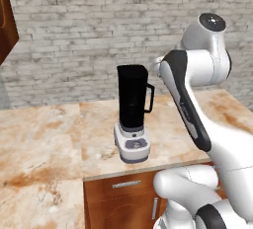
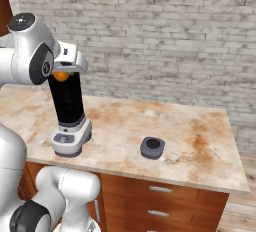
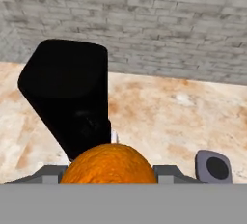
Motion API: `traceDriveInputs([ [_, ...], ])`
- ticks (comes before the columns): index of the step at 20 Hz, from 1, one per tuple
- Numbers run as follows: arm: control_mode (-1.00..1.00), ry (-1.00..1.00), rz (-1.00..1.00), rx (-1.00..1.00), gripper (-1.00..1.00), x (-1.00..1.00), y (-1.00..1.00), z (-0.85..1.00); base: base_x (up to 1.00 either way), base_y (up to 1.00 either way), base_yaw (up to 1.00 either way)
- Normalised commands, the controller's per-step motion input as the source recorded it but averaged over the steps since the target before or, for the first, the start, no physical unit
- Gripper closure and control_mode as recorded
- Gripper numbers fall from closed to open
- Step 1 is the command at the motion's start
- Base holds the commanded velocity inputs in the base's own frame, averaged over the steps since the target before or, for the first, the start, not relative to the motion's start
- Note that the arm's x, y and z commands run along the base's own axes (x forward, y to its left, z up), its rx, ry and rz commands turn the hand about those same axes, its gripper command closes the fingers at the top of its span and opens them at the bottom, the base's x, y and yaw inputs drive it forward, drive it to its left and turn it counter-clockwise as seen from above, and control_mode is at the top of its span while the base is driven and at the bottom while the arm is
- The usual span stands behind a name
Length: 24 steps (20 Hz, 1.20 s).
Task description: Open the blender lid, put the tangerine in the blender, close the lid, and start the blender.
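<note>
Left on the marble desk (image 2: 200, 146): blender (image 2: 68, 118), tall black jar uncapped, on light grey base. In front and to the right of its open mouth, pincer (image 2: 62, 73) clamped on tangerine (image 2: 61, 76), round, bright orange. Rightward, grey blender lid (image 2: 152, 147) lies well apart.

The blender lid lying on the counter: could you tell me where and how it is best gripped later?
Grip the blender lid by its round dark knob, coming straight down from above. It lies flat, knob up, apart from the blender, with bare counter around it.
</note>
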Motion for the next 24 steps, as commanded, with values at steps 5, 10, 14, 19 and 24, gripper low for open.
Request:
traceDriveInputs([
  [5,-1.00,0.00,0.00,0.00,1.00,0.43,0.62,0.04,0.00,0.00,0.00],
  [10,-1.00,0.00,0.00,0.00,1.00,0.66,0.48,0.00,0.00,0.00,0.00],
  [14,-1.00,0.00,0.00,0.00,1.00,0.67,0.30,-0.05,0.00,0.00,0.00],
  [19,-1.00,0.01,0.00,0.00,1.00,0.62,0.12,-0.27,0.00,0.00,0.00],
  [24,-1.00,0.00,0.00,0.00,1.00,0.47,0.06,-0.20,0.00,0.00,0.00],
])
